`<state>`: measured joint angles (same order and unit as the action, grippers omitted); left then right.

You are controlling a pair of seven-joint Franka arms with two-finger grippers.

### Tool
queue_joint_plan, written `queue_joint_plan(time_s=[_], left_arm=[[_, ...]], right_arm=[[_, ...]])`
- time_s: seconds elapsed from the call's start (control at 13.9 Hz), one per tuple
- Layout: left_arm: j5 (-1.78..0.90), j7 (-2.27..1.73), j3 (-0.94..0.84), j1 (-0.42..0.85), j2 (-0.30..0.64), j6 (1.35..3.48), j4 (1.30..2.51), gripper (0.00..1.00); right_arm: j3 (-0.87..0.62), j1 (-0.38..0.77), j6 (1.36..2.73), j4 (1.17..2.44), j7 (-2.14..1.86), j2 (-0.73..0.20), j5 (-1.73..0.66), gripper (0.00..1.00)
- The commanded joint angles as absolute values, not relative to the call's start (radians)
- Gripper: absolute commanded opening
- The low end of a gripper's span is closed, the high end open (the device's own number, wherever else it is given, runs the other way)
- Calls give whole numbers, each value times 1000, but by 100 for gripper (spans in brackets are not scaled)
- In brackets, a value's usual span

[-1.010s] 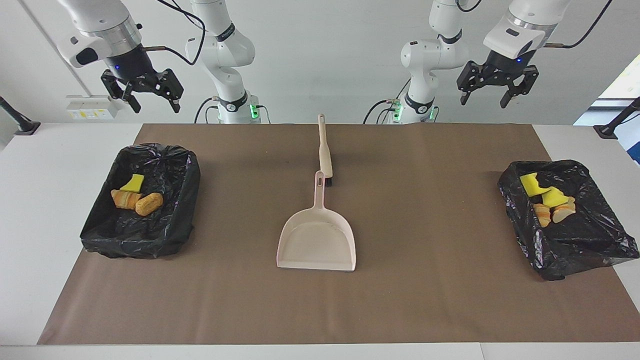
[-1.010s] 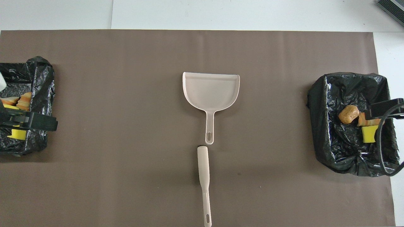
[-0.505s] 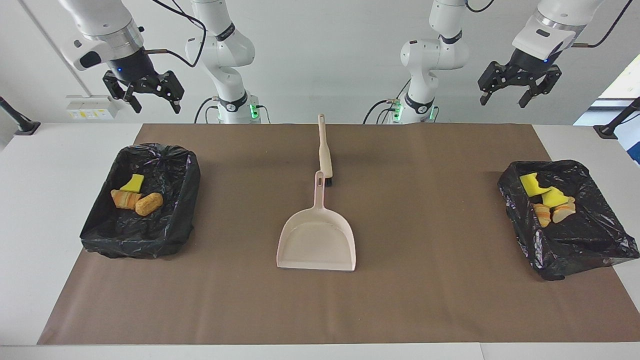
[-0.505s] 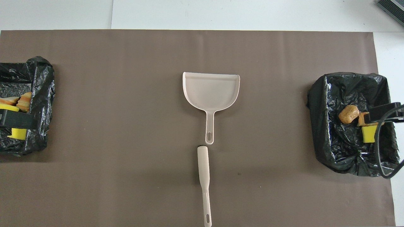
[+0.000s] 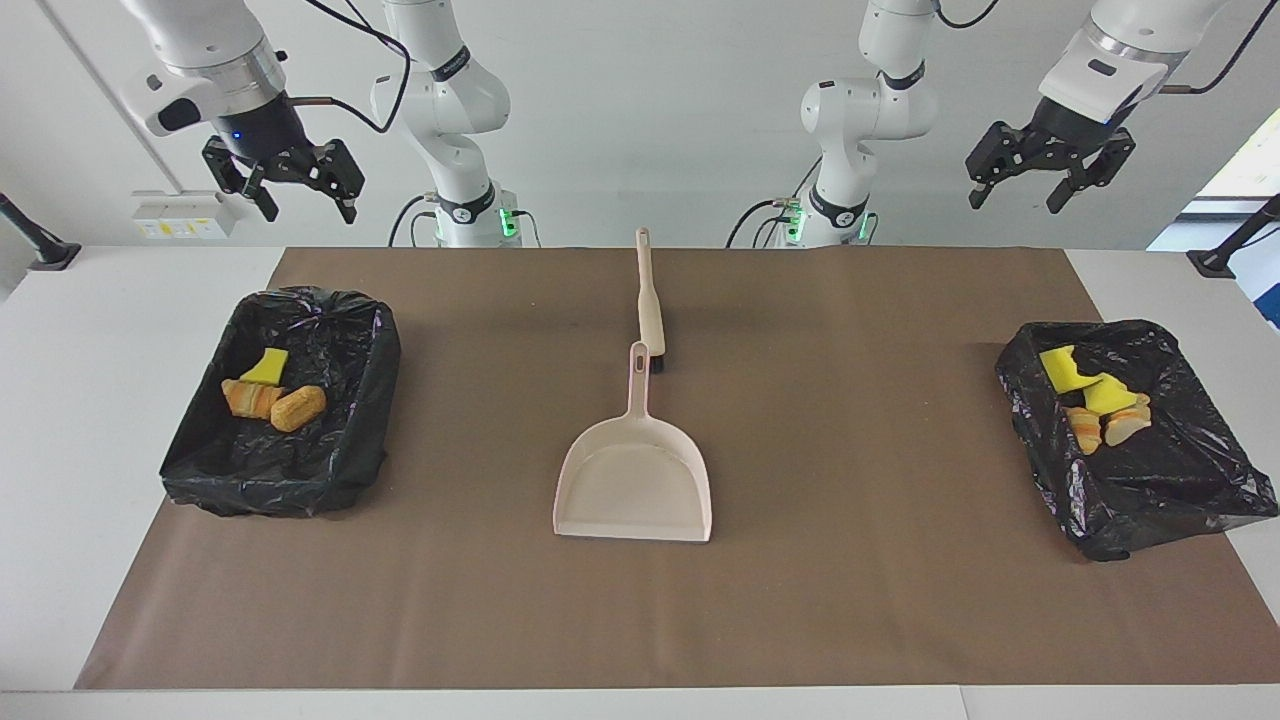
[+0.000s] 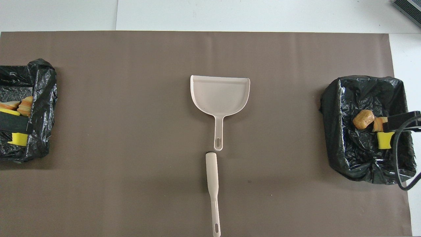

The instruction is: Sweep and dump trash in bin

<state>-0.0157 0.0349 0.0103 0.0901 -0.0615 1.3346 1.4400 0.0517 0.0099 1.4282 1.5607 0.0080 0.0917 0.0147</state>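
The trash lies in two black-bag-lined bins. The bin (image 5: 345,400) at the right arm's end holds a yellow sponge piece (image 5: 265,366) and two tan foam chunks (image 5: 298,407). The bin (image 5: 1180,470) at the left arm's end holds yellow pieces (image 5: 1062,368) and tan chunks (image 5: 1105,425). My right gripper (image 5: 308,205) hangs open and empty high over the table's robot-side edge near its bin. My left gripper (image 5: 1018,195) hangs open and empty, high up near the other bin. In the overhead view one finger (image 6: 13,123) of the left gripper and one finger (image 6: 403,119) of the right gripper show over the bins.
A pinkish-beige dustpan (image 5: 633,480) lies mid-table on the brown mat (image 5: 850,560), its mouth away from the robots. A matching brush (image 5: 650,300) lies in line with its handle, nearer to the robots. No scraps lie on the mat.
Both grippers have shifted slightly at about the same height, the left one moving farther toward its end of the table. The bins, dustpan and brush have not moved.
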Motion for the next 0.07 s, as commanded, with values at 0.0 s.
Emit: queue_joint_plan(time_s=[0.0], left_arm=[[-17, 51, 15, 89, -51, 1313, 1407, 100]], right_arm=[[51, 9, 1448, 1592, -11, 115, 31, 100]])
